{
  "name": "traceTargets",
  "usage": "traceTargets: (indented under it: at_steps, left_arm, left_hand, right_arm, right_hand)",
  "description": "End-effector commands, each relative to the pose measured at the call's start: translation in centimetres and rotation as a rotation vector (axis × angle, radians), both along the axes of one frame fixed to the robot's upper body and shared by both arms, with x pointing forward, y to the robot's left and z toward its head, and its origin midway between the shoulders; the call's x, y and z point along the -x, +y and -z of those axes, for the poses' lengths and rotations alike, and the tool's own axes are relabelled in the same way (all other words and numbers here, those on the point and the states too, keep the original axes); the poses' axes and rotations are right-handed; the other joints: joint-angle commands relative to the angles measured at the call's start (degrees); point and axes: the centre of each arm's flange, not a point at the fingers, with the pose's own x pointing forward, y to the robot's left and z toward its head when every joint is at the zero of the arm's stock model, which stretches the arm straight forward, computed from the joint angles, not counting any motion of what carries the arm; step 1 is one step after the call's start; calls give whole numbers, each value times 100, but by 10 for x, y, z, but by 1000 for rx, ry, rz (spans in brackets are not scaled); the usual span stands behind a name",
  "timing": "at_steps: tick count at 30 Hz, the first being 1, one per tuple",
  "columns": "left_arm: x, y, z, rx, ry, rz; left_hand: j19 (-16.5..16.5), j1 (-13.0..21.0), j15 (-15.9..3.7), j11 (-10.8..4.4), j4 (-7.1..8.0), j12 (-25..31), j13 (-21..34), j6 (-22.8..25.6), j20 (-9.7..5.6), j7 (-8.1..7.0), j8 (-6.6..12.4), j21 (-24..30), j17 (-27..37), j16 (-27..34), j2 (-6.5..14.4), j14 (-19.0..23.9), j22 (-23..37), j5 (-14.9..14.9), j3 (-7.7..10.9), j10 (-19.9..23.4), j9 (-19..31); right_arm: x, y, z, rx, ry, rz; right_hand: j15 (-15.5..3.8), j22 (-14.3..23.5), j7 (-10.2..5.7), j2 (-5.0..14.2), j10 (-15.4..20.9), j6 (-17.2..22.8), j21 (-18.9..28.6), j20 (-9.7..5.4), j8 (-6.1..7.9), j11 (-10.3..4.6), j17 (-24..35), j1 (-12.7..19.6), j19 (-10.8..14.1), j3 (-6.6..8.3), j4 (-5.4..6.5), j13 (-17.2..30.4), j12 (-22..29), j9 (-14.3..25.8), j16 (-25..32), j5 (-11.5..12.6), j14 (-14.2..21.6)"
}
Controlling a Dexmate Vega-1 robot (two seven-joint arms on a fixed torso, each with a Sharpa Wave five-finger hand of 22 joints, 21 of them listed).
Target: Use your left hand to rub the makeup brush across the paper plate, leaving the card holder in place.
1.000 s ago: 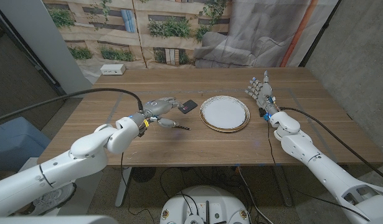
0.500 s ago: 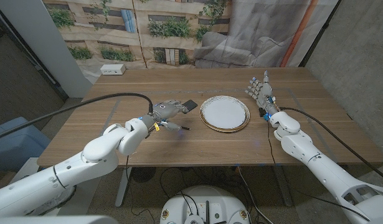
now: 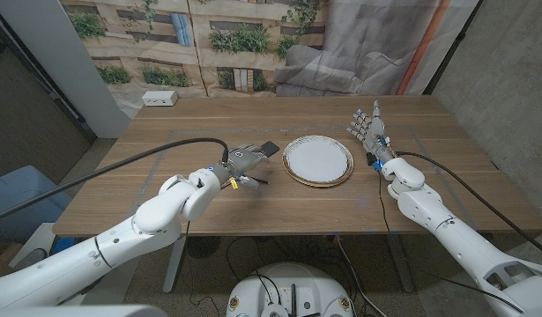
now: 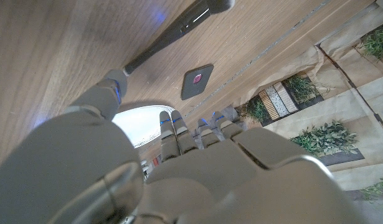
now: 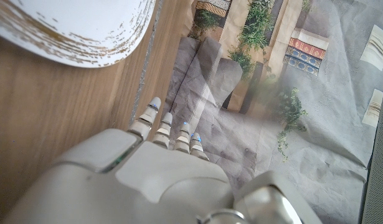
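The makeup brush (image 3: 252, 182) lies on the wooden table, its dark handle (image 4: 169, 35) free of any grip. My left hand (image 3: 241, 159) hovers just above it with fingers extended, thumb (image 4: 103, 98) close to the brush's end. The dark card holder (image 3: 269, 147) (image 4: 197, 81) lies just past the fingertips. To its right sits the white, gold-rimmed paper plate (image 3: 317, 160) (image 4: 140, 122) (image 5: 73, 25). My right hand (image 3: 369, 130) (image 5: 147, 180) stands to the right of the plate, fingers spread and holding nothing.
A small white box (image 3: 159, 99) sits at the table's far left corner. Bare wood (image 3: 279, 202) stretches between the plate and the near edge. A printed backdrop and grey cloth hang behind the table.
My left hand has moved lower over the brush, shifting only slightly sideways. Brush, card holder, plate and right hand have stayed put.
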Motion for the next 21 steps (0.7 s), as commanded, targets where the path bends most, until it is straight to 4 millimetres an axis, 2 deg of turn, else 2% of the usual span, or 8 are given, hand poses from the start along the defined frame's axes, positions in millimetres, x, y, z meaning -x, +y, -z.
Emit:
traceTargets:
  at_steps: [1, 7, 21]
  left_arm:
    - [-12, -10, 3, -32, 23, -69]
    - [-17, -14, 4, -42, 41, -64]
    - [-23, -16, 9, -35, 46, -84]
  left_hand:
    - [-13, 119, 5, 7, 1, 46, 6, 217, 29, -1, 77, 54, 9, 50, 17, 64, 22, 55, -23, 117, 21]
    - [31, 209, -7, -54, 4, 87, 3, 369, 36, -2, 104, 76, 8, 69, 37, 153, 21, 53, -71, 359, 19]
    - [244, 390, -86, -84, 15, 127, -2, 685, 9, -17, 129, 123, 4, 109, 99, 438, 22, 47, -195, 873, 19]
  right_arm:
    - [0, 0, 0, 0, 0, 0]
    - [0, 0, 0, 0, 0, 0]
    - [0, 0, 0, 0, 0, 0]
  right_hand:
    - [46, 33, 7, 569, -51, -48, 32, 40, 28, 4, 19, 32, 6, -3, 26, 32, 38, 14, 20, 35, -6]
    - [48, 33, 5, 570, -48, -43, 32, 37, 30, 7, 19, 32, 4, -2, 26, 32, 39, 15, 20, 35, -6]
    - [44, 33, 9, 570, -51, -47, 32, 37, 29, 7, 19, 32, 5, -2, 26, 31, 38, 14, 20, 35, -5]
